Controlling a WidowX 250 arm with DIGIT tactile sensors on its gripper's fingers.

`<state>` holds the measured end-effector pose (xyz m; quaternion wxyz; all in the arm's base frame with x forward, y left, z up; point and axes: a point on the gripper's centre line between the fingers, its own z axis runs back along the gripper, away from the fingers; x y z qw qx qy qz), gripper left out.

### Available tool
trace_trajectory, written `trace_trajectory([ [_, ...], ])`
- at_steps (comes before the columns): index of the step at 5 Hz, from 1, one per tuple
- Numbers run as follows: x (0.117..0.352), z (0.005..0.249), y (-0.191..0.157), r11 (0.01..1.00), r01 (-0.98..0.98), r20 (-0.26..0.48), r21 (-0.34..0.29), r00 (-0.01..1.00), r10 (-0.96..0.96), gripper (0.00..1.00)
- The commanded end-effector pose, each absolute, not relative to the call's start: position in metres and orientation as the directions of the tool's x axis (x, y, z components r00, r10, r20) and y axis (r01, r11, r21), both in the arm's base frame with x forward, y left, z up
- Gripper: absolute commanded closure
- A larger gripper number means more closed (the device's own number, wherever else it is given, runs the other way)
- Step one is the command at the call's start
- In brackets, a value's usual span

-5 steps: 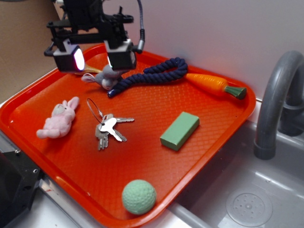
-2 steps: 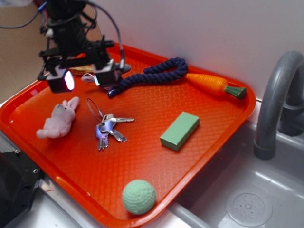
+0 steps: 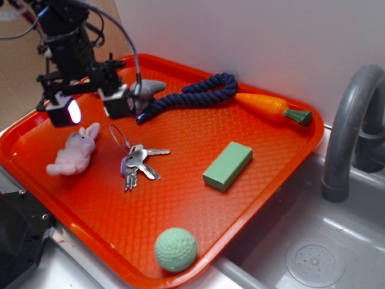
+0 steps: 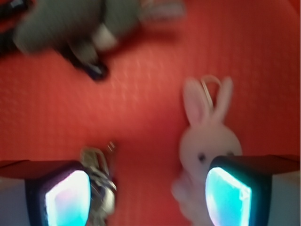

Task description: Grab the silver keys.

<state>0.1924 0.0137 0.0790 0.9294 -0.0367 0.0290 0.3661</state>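
The silver keys (image 3: 137,165) lie flat on the orange tray (image 3: 180,205), left of its middle, with their thin wire loop (image 3: 119,139) reaching up toward the back. In the exterior view they show clearly as a small fanned bunch; the wrist view is blurred and shows only a shiny part of them (image 4: 99,175) at the bottom left, just beside the left finger pad (image 4: 67,198).

The gripper (image 3: 92,108) hovers above the tray behind the keys and the pink plush bunny (image 3: 74,151), its jaws spread wide with nothing between them. The wrist view shows the bunny (image 4: 207,141) face up, its body partly hidden behind the right finger pad (image 4: 228,196), so the bunny sits close to one side of the open gap and the keys to the other.

Behind the gripper a grey plush toy (image 3: 146,91) touches a dark blue rope (image 3: 195,93). Farther right lie a toy carrot (image 3: 274,107), a green block (image 3: 227,165) and, at the front edge, a green ball (image 3: 175,248). A grey faucet (image 3: 349,129) stands over the sink (image 3: 313,253) beside the tray.
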Motion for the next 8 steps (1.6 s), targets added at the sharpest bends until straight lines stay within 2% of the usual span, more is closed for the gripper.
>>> trace_trajectory([
  [1,0.196,0.084,-0.013,0.732,-0.679,-0.083,-0.056,0.734,0.675,0.0],
  [3,0.212,0.057,-0.018,0.681,-0.732,-0.035,-0.039,0.682,0.731,0.0],
  [4,0.193,0.057,-0.021,0.679,-0.733,0.004,-0.041,0.68,0.734,0.97],
  [6,0.195,0.062,-0.021,0.698,-0.715,0.02,-0.034,0.698,0.716,1.0],
  [8,0.216,0.046,-0.029,0.673,-0.739,0.062,0.0,0.672,0.738,1.0],
])
